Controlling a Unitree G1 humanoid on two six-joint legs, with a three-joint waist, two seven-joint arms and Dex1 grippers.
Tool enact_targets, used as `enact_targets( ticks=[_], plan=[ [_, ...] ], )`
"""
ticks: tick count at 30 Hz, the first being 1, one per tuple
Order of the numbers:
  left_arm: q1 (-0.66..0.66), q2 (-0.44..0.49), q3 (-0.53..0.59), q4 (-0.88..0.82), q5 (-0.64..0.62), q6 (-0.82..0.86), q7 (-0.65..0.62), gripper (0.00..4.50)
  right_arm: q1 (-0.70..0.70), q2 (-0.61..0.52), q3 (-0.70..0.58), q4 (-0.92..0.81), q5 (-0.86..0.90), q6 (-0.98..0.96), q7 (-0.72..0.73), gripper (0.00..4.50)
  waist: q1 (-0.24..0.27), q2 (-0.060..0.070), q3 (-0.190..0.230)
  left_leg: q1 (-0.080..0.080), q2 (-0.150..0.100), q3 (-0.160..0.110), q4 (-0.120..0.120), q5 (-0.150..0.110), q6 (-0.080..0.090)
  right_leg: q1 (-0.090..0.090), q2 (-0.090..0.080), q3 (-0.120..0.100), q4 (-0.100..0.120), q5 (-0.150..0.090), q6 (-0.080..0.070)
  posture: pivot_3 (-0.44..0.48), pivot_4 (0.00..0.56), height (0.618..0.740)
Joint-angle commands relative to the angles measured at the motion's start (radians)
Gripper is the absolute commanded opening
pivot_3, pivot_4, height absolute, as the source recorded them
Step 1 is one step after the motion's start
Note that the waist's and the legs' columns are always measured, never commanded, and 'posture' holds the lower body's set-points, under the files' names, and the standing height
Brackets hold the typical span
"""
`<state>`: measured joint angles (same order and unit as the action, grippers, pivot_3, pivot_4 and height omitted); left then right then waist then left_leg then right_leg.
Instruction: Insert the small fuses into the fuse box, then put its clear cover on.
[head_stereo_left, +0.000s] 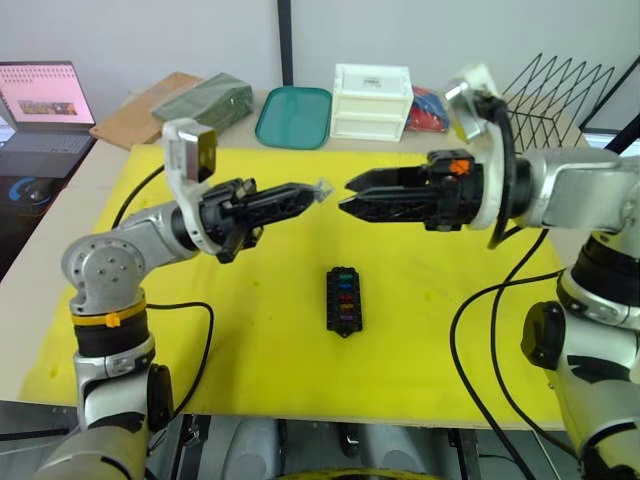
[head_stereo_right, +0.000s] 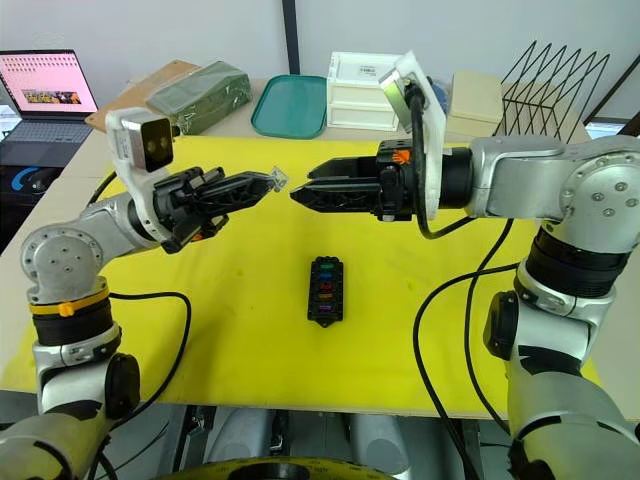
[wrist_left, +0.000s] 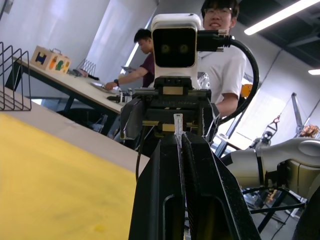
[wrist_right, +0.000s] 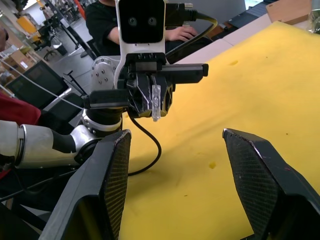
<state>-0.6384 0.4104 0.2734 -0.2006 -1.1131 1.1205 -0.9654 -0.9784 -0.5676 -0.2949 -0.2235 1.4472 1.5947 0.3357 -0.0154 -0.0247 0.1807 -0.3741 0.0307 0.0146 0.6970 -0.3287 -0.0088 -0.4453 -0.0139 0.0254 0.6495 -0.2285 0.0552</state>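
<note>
Fuse box (head_stereo_left: 344, 300) flat on yellow desk (head_stereo_left: 250, 350), near centre, small fuses (head_stereo_left: 345, 293) seated in slots. Above it, left hand (head_stereo_left: 312, 195) pinches small clear fuse (head_stereo_left: 324, 187); right hand (head_stereo_left: 345, 196) wide, tips facing that fuse, just apart.

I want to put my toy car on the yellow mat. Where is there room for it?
The yellow mat is bare on both sides of the fuse box, and along its near edge. Above the middle it is crowded: the left tool, holding a small clear fuse, faces the open right tool.
</note>
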Motion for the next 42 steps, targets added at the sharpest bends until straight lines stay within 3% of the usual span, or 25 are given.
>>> enact_targets(
  ticks=[1,5,8,22,41,42],
  plan=[
    [-0.001,0.011,-0.016,-0.031,-0.026,-0.031,0.006,0.0,-0.004,-0.026,0.02,0.005,0.14,-0.071,-0.087,3.03,0.0,0.0,0.0,0.0,0.0,0.0,0.0,0.0,0.0,0.0,0.0,0.0,0.0,0.0,0.0,0.0,0.15,0.74],
    [0.001,0.024,-0.031,-0.027,-0.029,-0.047,0.006,0.0,0.014,-0.076,0.079,0.004,0.259,-0.149,-0.17,2.5,-0.001,0.0,0.0,0.0,0.0,0.003,0.0,0.0,0.0,0.0,0.001,0.0,-0.001,0.0,0.0,0.0,0.15,0.74],
    [0.0,0.029,-0.037,-0.022,-0.032,-0.056,0.007,0.0,0.028,-0.116,0.127,-0.002,0.332,-0.208,-0.217,1.48,-0.002,0.0,0.0,0.0,0.0,0.004,0.0,0.0,0.0,0.0,0.001,0.0,-0.001,0.0,0.0,0.0,0.15,0.74],
    [0.005,0.05,-0.049,-0.01,-0.04,-0.083,0.003,0.0,0.061,-0.243,0.248,-0.05,0.47,-0.376,-0.273,1.48,-0.001,0.0,0.0,-0.001,0.001,0.004,0.0,0.0,0.0,0.0,0.002,0.001,-0.002,0.0,0.0,0.0,0.15,0.74],
    [0.014,0.049,-0.063,-0.013,-0.044,-0.101,0.014,0.0,0.062,-0.286,0.294,-0.07,0.465,-0.433,-0.242,1.48,0.0,0.0,0.0,-0.001,0.001,0.004,-0.001,0.0,0.0,0.0,0.002,0.001,-0.004,0.0,0.0,0.0,0.15,0.74],
    [0.015,0.049,-0.064,-0.013,-0.044,-0.102,0.014,0.0,0.062,-0.287,0.295,-0.07,0.464,-0.434,-0.24,1.3,0.0,0.0,0.0,-0.001,0.001,0.004,-0.001,0.0,0.0,0.0,0.002,0.001,-0.004,0.0,0.0,0.0,0.15,0.74]
  ],
)
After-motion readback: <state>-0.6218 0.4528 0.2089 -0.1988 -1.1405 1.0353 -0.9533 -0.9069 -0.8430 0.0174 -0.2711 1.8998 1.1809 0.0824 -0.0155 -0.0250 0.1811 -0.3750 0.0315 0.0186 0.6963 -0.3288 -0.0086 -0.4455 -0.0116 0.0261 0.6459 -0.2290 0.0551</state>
